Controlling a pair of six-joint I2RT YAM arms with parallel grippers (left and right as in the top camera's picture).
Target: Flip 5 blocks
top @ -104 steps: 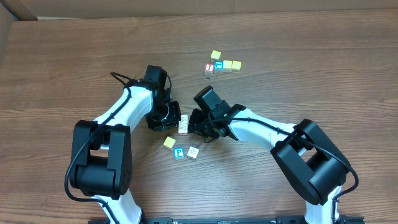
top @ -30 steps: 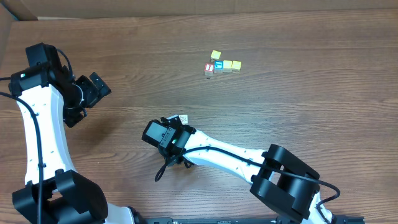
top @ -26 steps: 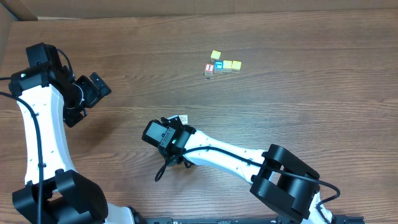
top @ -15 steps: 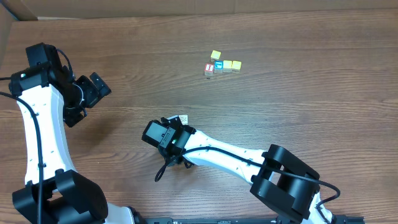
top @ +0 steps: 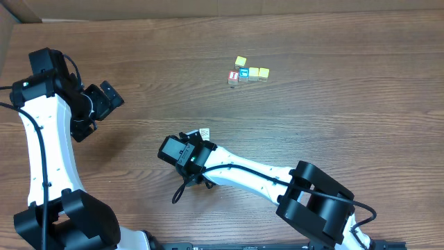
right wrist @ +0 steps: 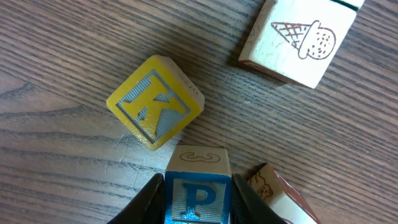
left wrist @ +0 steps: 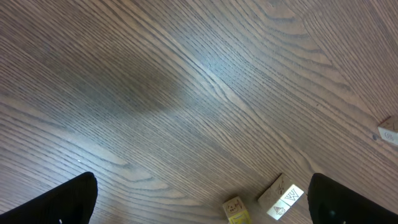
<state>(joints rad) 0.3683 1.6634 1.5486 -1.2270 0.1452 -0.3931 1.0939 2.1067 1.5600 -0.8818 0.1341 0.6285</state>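
Both arms have shifted since the earlier overhead shot. Left arm is now way out at the left side of the desk (top: 333,125), and right arm (top: 236,170) reaches across so its wrist covers the spot where the blocks sit. From above, left hand (top: 109,97) hangs with fingers spread, holding nothing, well apart from everything.

Left wrist view: same story, fingers wide apart over bare wood, with a couple of blocks peeking in at the bottom edge.

Right wrist view is the useful one. Right hand (right wrist: 199,204) is closing on the blue P block (right wrist: 198,186), a finger at each side face, not clamped yet. Yellow K block (right wrist: 155,111) sits just beside it, and the ice-cream block (right wrist: 297,40) is further up. These are little wooden cubes, so I'd guess light, rigid and a bit slick on the painted faces. Opposite flat sides are the place to grab. Wrist looks pretty much straight down.
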